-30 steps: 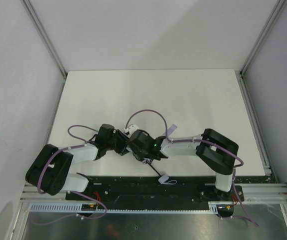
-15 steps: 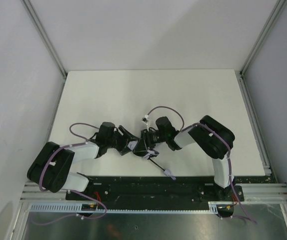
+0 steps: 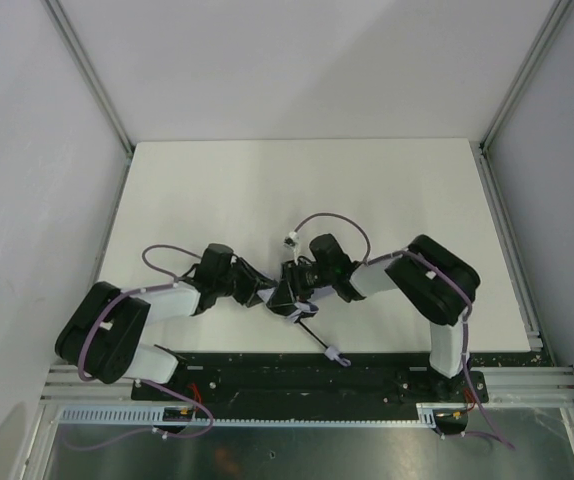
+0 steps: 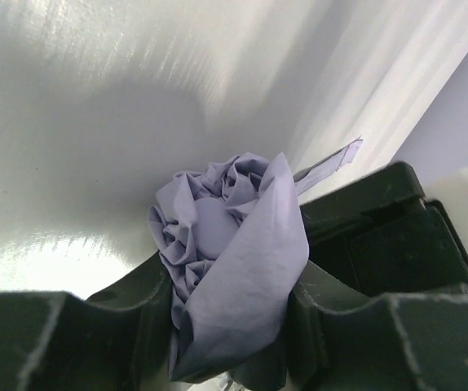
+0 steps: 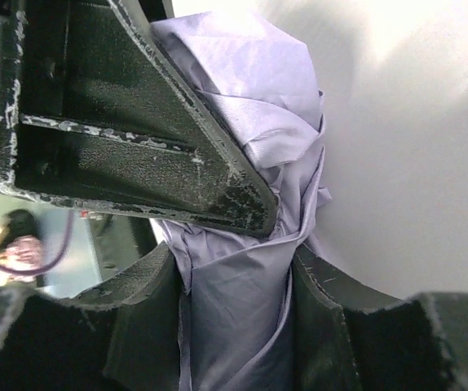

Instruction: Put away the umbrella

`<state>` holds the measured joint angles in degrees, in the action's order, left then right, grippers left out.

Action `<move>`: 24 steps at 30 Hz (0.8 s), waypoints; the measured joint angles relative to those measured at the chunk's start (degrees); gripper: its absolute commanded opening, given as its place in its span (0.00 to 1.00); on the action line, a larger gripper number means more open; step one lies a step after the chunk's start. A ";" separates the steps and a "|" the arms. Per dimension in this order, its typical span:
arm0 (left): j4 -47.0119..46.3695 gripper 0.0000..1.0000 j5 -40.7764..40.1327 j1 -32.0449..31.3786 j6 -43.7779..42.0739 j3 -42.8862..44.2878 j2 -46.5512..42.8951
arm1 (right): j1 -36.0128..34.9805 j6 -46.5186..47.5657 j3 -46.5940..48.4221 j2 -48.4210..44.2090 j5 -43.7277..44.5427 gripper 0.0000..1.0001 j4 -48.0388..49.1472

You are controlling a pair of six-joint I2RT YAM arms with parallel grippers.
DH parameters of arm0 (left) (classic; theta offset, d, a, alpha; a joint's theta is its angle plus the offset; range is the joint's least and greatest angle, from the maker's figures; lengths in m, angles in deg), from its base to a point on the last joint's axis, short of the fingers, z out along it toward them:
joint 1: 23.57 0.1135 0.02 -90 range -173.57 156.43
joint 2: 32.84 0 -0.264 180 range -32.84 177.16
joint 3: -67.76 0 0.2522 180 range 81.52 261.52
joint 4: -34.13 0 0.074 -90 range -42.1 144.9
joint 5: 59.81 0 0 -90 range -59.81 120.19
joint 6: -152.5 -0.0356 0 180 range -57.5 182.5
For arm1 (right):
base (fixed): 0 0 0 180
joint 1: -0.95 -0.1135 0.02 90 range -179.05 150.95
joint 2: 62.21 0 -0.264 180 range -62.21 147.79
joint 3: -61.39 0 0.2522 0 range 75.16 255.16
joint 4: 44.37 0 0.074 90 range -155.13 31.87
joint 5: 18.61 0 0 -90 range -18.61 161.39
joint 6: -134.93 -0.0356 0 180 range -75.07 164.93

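The umbrella's pale lavender canopy (image 4: 234, 244) is a crumpled bundle held between both grippers, low over the white table (image 3: 297, 190). My left gripper (image 4: 230, 326) is shut on the fabric, which fills the gap between its fingers. My right gripper (image 5: 234, 318) is opening around the same bundle (image 5: 246, 301) from the other side, with a left finger (image 5: 136, 138) crossing just in front of it. In the top view the grippers meet tip to tip, left gripper (image 3: 259, 293) and right gripper (image 3: 285, 290). The thin black shaft (image 3: 315, 336) runs toward the near edge and ends in the small pale handle (image 3: 337, 355).
A black base rail (image 3: 297, 375) runs along the table's near edge, just below the handle. Lavender cables (image 3: 332, 220) loop above both wrists. Metal frame posts (image 3: 507, 220) and white walls enclose the table on three sides.
Since a second ago the right arm has pulled its elbow back and turned its wrist, now facing the left gripper. The umbrella's handle shifted slightly. Little has moved in the last half second.
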<state>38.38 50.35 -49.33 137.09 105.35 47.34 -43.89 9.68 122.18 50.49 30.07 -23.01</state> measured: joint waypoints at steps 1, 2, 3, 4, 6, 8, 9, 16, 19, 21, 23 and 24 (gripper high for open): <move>0.00 0.00 0.07 -0.20 0.04 -0.07 -0.07 | -0.90 1.90 0.35 -1.88 2.95 0.59 -4.13; 0.00 0.00 0.13 -0.26 0.04 -0.15 -0.17 | -1.79 3.32 0.72 -3.21 5.35 0.66 -7.06; 0.09 0.00 0.15 -0.28 0.26 -0.20 -0.42 | -3.08 4.90 1.46 -4.76 8.52 0.71 -10.75; 0.24 0.00 0.11 -0.26 0.52 -0.20 -0.66 | -4.74 6.75 2.58 -6.43 12.37 0.75 -14.69; 0.66 0.00 -0.02 -0.26 1.03 -0.20 -0.98 | -8.94 10.86 5.27 -8.81 21.84 0.80 -22.40; 1.86 0.00 -0.11 -0.28 1.53 -0.11 -1.07 | -12.87 14.27 7.80 -9.55 31.23 0.81 -28.33; 3.06 0.00 -0.33 -0.35 1.66 -0.07 -1.05 | -14.95 15.85 9.16 -9.57 36.15 0.82 -31.23; 7.91 0.00 -0.09 -0.55 3.13 1.49 -0.57 | -25.55 21.88 16.24 -6.25 64.54 0.59 -44.78; 8.76 0.00 -0.24 -0.57 3.54 1.88 -0.48 | -27.21 22.77 17.79 -4.74 70.44 0.26 -46.40; 8.98 0.00 -0.37 -0.70 3.34 2.10 -0.46 | -27.85 23.74 18.36 -4.15 71.43 0.07 -46.95; 9.07 0.00 -0.52 -0.85 2.64 2.29 -0.46 | -28.06 25.00 18.43 -4.04 71.73 0.02 -47.08; 9.18 0.00 -0.63 -0.87 2.36 2.38 -0.46 | -28.06 25.42 18.45 -4.02 71.60 0.01 -47.10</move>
<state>47.56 49.71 -50.20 139.45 107.73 46.88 -71.95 35.10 140.63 46.47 101.67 -70.12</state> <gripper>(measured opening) 0.420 0.235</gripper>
